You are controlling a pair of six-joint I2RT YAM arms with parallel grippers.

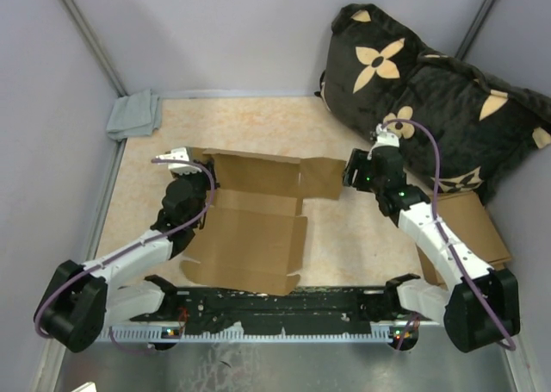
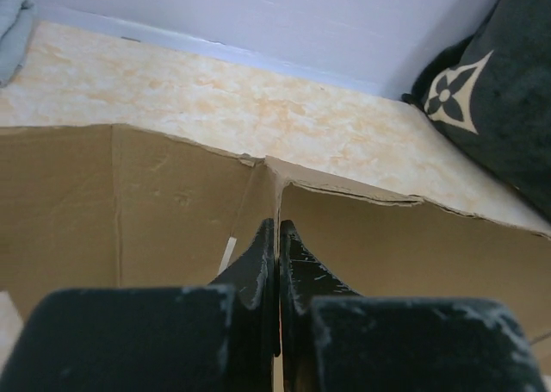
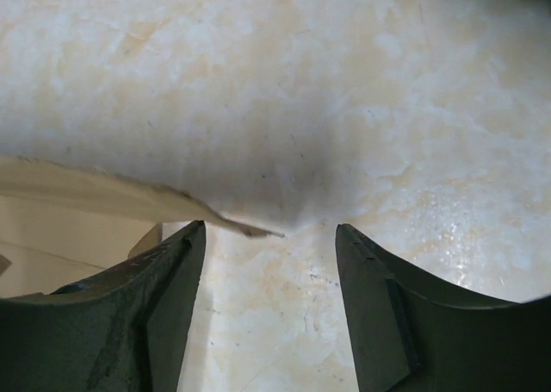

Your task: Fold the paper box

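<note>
Folding: left hand [image 2: 277,237] clenched at box [image 1: 258,228] wall; right hand [image 3: 269,230] released, should pinch flap [image 3: 129,198] corner squarely.

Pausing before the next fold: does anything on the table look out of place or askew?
A dark flowered pillow fills the far right corner, odd for a box-folding table. The paper box sits slightly skewed.

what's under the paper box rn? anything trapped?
Only beige tabletop shows around the paper box. Where its right edge lifts, the right wrist view shows bare table below. The rest of the sheet covers whatever lies beneath it.
</note>
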